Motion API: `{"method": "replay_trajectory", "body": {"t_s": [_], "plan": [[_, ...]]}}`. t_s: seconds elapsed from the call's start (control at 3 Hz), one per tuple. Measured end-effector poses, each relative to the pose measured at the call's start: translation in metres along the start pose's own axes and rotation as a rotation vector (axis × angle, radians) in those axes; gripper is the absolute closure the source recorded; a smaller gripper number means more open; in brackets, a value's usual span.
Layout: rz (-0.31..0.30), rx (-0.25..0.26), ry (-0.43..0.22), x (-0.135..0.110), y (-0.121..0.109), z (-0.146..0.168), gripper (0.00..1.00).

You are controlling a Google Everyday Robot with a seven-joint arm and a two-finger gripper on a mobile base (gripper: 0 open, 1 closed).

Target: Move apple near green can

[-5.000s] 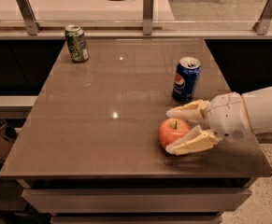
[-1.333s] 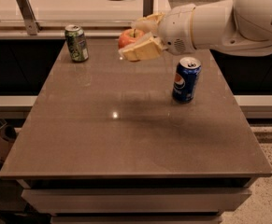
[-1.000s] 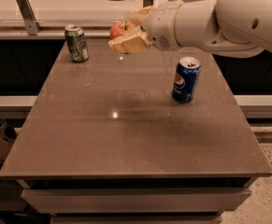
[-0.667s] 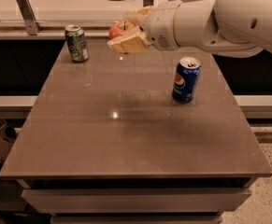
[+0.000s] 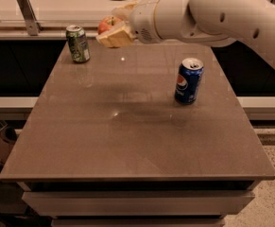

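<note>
Gripper [image 5: 110,28] (clamping apple [image 5: 107,24]) nudged left, seemingly nearer green can [image 5: 78,43].

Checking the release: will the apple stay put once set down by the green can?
Perhaps not: the apple, held in the gripper above the table, is round, so it may roll. The glossy tabletop likely offers little grip. A roll could tip the slim green can.

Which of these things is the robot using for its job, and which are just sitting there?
Part of the job: the apple, held in the gripper above the table's far side; the green can, upright at the far left.
Just lying about: the blue Pepsi can, upright on the right side.
</note>
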State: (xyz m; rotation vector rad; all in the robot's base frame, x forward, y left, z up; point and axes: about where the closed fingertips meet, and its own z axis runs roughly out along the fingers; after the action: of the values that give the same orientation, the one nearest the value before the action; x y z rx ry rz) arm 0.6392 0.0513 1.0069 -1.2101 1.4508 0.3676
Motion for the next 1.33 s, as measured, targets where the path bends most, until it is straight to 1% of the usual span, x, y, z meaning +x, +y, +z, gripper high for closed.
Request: {"method": "replay_trajectory", "body": {"t_s": [0.33,0.67,1.0,1.33], "plan": [[-0.008,0.011,0.043,0.005,-0.004,0.032,1.0],[-0.011,0.006,0.109,0.016,-0.005,0.063,1.0],[0.024,-0.017,0.151,0.037,-0.008,0.094,1.0],[0.078,-0.046,0.175,0.062,-0.012,0.12,1.0]]}}
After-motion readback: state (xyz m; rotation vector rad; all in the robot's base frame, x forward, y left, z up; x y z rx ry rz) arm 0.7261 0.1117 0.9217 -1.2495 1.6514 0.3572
